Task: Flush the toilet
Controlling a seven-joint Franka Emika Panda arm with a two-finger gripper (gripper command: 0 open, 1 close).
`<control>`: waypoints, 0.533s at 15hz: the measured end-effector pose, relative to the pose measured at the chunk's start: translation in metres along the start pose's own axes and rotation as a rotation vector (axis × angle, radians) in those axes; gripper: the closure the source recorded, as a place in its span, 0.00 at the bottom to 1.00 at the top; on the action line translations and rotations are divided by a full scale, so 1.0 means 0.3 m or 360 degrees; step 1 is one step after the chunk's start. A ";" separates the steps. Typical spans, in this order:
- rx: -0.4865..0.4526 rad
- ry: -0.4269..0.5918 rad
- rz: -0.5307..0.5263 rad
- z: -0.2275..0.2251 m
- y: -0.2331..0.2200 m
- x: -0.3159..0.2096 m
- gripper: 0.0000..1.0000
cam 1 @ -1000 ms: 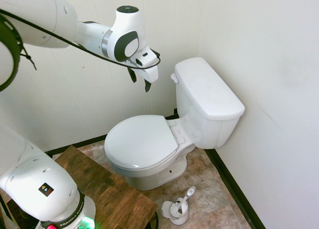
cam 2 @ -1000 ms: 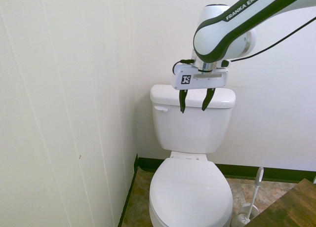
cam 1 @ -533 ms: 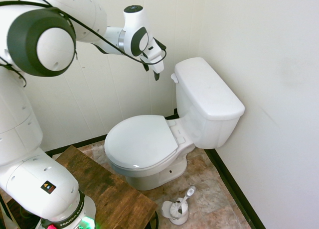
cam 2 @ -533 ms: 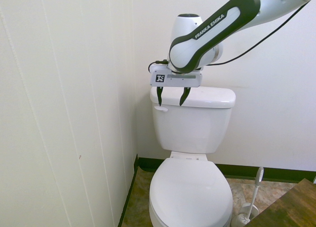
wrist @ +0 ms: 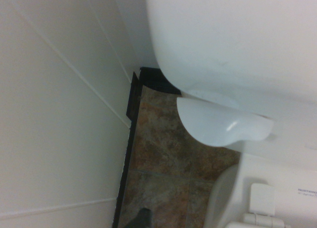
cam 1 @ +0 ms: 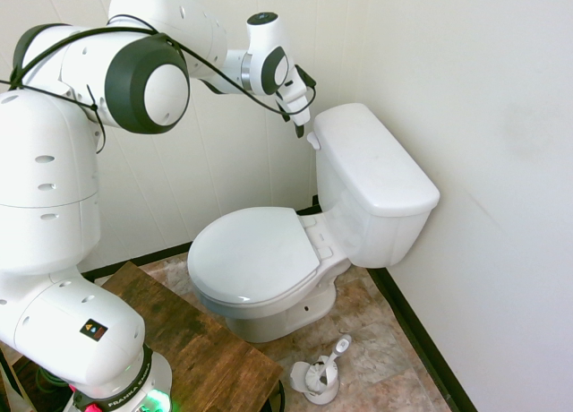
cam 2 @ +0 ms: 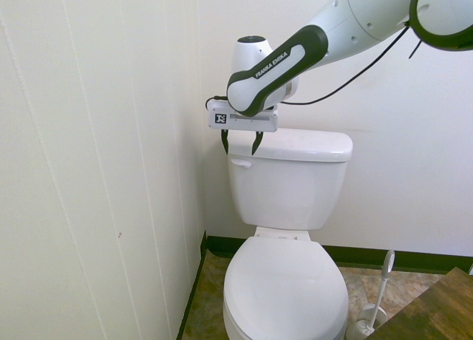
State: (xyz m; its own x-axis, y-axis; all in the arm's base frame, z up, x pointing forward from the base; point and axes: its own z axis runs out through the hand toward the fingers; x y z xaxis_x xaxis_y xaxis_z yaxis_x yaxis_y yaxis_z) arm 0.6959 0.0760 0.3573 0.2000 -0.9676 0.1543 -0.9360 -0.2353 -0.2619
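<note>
The white toilet (cam 1: 269, 260) stands in the corner with its seat lid down, and its boxy tank (cam 2: 295, 181) is against the back wall. A small white flush lever (cam 2: 240, 162) sits on the tank's front upper corner, nearest the side wall; it also shows as the flush lever (cam 1: 312, 141) and, close up, as the flush lever (wrist: 223, 124). My gripper (cam 2: 239, 143) hangs open just above the lever, one dark finger on either side of it, not touching. In the other exterior view the gripper (cam 1: 300, 125) is right by the tank's corner.
A panelled side wall (cam 2: 111, 170) runs close beside the gripper. A white toilet-brush holder (cam 1: 318, 376) stands on the tiled floor by the bowl. A brown wooden board (cam 1: 188, 340) lies near the arm's base.
The gripper has moved across the front of the tank towards the side wall, from over the tank's middle to just above the flush lever. Its fingers stay open.
</note>
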 end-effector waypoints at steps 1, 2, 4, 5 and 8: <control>-0.0013 0.0005 0.0011 0.013 -0.021 0.003 1.00; -0.0020 0.0008 0.0021 0.025 -0.043 0.008 1.00; -0.0029 0.0014 0.0045 0.046 -0.080 0.024 1.00; -0.0034 0.0019 0.0057 0.058 -0.095 0.037 1.00; -0.0055 0.0027 0.0089 0.108 -0.123 0.064 1.00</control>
State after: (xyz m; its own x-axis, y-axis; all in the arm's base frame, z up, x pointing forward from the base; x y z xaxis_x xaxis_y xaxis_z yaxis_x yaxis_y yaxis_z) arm 0.7437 0.0631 0.3391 0.1425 -0.9774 0.1563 -0.9551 -0.1773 -0.2376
